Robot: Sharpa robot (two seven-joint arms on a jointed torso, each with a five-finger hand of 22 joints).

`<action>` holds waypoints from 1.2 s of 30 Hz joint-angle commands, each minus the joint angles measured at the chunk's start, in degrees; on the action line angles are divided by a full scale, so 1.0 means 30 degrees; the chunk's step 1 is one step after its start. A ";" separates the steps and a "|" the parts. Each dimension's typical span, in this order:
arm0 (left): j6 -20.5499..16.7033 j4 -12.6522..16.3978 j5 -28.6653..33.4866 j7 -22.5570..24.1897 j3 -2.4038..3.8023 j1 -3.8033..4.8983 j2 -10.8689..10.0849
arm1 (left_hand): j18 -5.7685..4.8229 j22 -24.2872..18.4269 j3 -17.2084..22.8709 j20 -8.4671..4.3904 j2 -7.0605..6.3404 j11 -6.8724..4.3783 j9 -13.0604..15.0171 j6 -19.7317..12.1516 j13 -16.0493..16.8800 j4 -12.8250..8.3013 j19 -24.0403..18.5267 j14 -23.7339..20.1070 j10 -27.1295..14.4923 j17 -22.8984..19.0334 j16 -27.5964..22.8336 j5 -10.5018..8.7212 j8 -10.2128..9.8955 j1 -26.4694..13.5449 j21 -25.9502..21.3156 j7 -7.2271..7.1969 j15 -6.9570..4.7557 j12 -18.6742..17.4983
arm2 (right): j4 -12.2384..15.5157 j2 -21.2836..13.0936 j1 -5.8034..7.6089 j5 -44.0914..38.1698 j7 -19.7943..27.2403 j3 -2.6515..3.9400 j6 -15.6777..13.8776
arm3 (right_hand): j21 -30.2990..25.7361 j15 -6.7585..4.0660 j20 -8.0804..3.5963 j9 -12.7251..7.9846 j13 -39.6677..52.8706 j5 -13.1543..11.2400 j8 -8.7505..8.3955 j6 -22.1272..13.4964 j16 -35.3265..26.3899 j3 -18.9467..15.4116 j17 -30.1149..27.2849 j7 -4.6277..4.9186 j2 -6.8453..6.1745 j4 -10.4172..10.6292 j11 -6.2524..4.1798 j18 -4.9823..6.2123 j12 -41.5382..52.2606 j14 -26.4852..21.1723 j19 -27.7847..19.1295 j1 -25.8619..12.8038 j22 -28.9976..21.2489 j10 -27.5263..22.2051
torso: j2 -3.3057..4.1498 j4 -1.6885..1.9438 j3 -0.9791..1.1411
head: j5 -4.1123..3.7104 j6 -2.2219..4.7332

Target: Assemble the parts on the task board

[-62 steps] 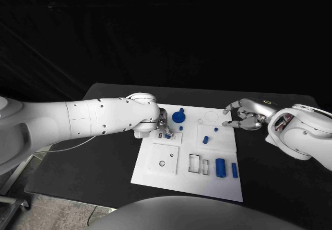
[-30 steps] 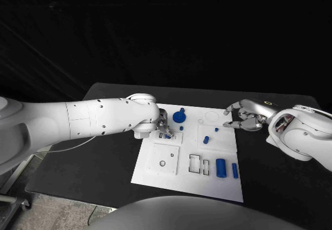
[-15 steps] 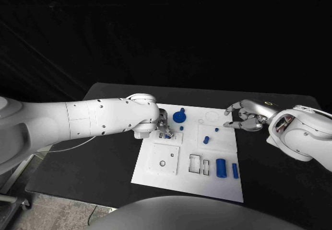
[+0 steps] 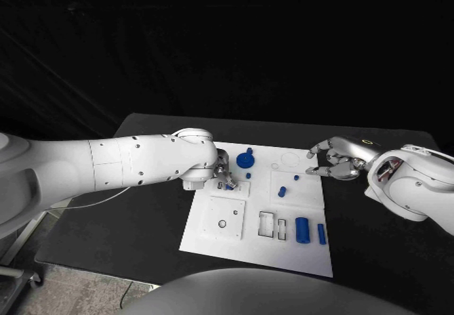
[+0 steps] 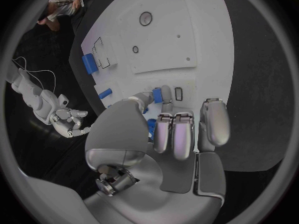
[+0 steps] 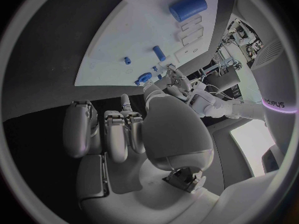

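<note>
The board [image 4: 213, 230] lies flat at the middle of the black table [image 4: 123, 223]; blue parts rest on it: a round knobbed part [image 4: 245, 159] near the far edge, a small peg [image 4: 248, 175] just beside it, a small pin [image 4: 295, 177], a short cylinder [image 4: 281, 191], a large cylinder [image 4: 302, 229] and a slim cylinder [image 4: 321, 233] near the right edge.

Left hand [image 4: 223, 176] sits over the board's far left portion, fingers curled down; thumb and fingers [image 5: 166, 95] pinch a small blue part [image 5: 157, 96] at a small slot [image 5: 179, 93] in the board; whether the part touches the board cannot be told.

Right hand [image 4: 333, 161] hovers at the board's far right edge, near the pin; fingers [image 6: 118, 134] are loosely curled and apart, holding nothing; the hand stands clear of the parts.
</note>
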 commanded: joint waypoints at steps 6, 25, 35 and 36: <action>0.0642 -0.0136 -0.0011 -0.1470 -0.0078 -0.0089 0.0067 | 0.0002 0.0641 0.0393 -0.0021 0.0048 -0.0033 0.0214 0.0377 0.5030 -0.0063 -0.0001 0.2011 0.2031 0.5026 0.0045 -0.1150 -0.0092 -0.0770 -0.0157 -0.0091 0.0091 -0.0026 | -0.0012 0.0026 -0.0033 -0.0050 -0.0056 0.0000 0.0270 | -0.0144 0.0191 -0.0004 -0.0034 0.5020 0.0095 -0.0081 0.0101 0.0064 -0.0011 0.5028 0.0046 0.0157 -0.0104 0.0166 0.0050 0.0074 0.1993 -0.0096 0.0035 0.3416 0.2005 | 0.0014 -0.0022 -0.0005 | 0.0035 -0.0004; 0.0410 -0.0336 0.0131 -0.1444 -0.0074 -0.0093 0.0292 | 0.0019 0.0766 -0.2189 0.0184 0.0451 0.0230 0.0669 0.0682 0.5030 0.2072 -0.0017 0.2011 0.2031 0.5026 0.0045 -0.6352 -0.0908 -0.3988 -0.0381 0.0189 0.0316 -0.0026 | -0.0031 0.0025 -0.0044 -0.0049 -0.0052 0.0000 0.0322 | -0.0240 0.0198 0.0002 -0.0058 0.5020 0.0117 -0.0092 0.0100 0.0064 0.0000 0.5028 0.0057 0.0181 -0.0161 0.0175 0.0072 0.0074 0.1993 -0.0143 0.0096 0.3387 0.2005 | 0.0007 -0.0002 -0.0004 | 0.0032 -0.0004; 0.0140 -0.0419 0.0134 -0.1402 -0.0072 -0.0097 0.0347 | 0.0003 0.0960 -0.3605 0.0152 0.1103 0.0133 0.1657 0.1039 0.5030 0.2156 0.0109 0.2011 0.2031 0.5026 0.0045 -0.7048 -0.0323 -0.5059 -0.0385 0.0041 0.0246 -0.0026 | -0.0054 0.0027 -0.0046 -0.0049 -0.0055 0.0000 0.0362 | -0.0240 0.0198 0.0002 -0.0058 0.5020 0.0117 -0.0092 0.0100 0.0064 0.0000 0.5028 0.0057 0.0181 -0.0161 0.0175 0.0072 0.0074 0.1993 -0.0143 0.0096 0.3387 0.2005 | 0.0013 0.0009 -0.0002 | 0.0069 -0.0004; 0.0109 -0.0420 0.0135 -0.1390 -0.0072 -0.0098 0.0351 | -0.0003 0.0991 -0.3716 0.0139 0.1138 0.0115 0.1783 0.1053 0.5030 0.2153 0.0137 0.2011 0.2031 0.5026 0.0045 -0.7092 -0.0229 -0.5113 -0.0371 0.0022 0.0232 -0.0026 | -0.0060 0.0031 -0.0046 -0.0049 -0.0054 0.0000 0.0365 | -0.0240 0.0198 0.0002 -0.0058 0.5020 0.0117 -0.0092 0.0100 0.0064 0.0000 0.5028 0.0057 0.0181 -0.0161 0.0175 0.0072 0.0074 0.1993 -0.0143 0.0096 0.3387 0.2005 | 0.0011 0.0010 -0.0003 | 0.0070 -0.0004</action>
